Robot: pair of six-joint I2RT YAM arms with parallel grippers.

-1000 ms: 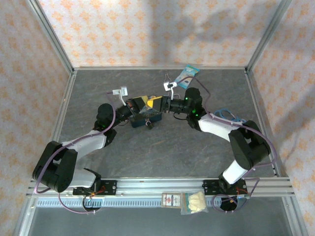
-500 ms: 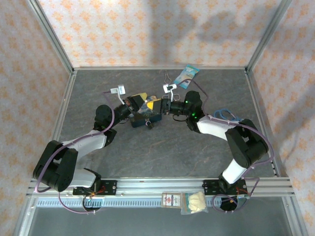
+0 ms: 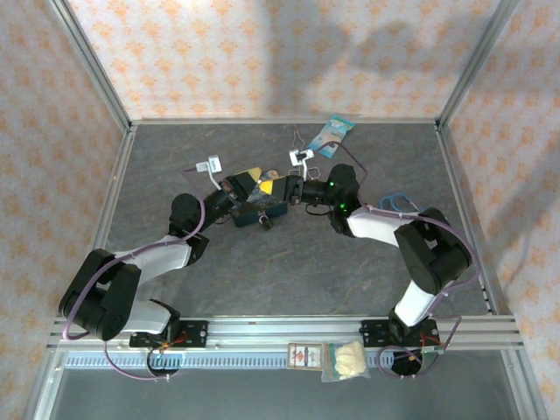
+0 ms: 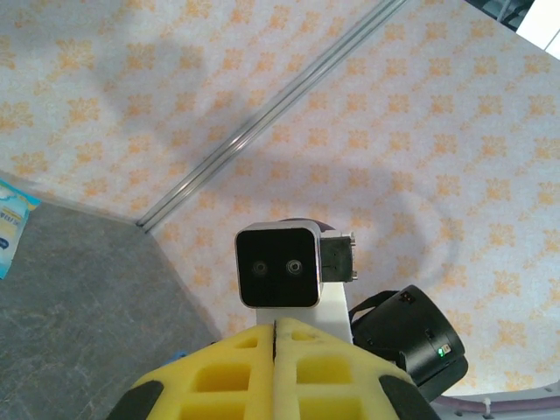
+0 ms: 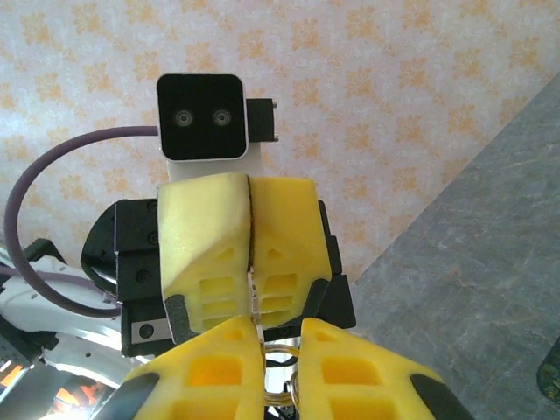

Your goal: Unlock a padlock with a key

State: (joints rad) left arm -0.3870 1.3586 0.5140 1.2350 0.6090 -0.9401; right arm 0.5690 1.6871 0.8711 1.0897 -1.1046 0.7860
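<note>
Right wrist view: my right gripper (image 5: 282, 363) nearly closed, narrow slit between fingers. Thin silvery ring of key (image 5: 282, 348) sat in slit; couldn't tell if clamped. My left gripper (image 5: 250, 262) faced it tip to tip, pads pressed fully together, hold unclear. Top view: both tips close together just above blue tin (image 3: 262, 211) on grey table (image 3: 289, 262).

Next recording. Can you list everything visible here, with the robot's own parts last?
tin: one, blue, mid-table by both grippers
silvery loop: one, thin metal, between the right fingers
packet: one, light blue, far side of table
wire item: one, thin, blue, beside right arm
card pack: one, near rail
bag: one, pale, near rail
table: one, dark grey
left gripper: one, yellow fingers, shut
right gripper: one, yellow fingers, around the loop
</note>
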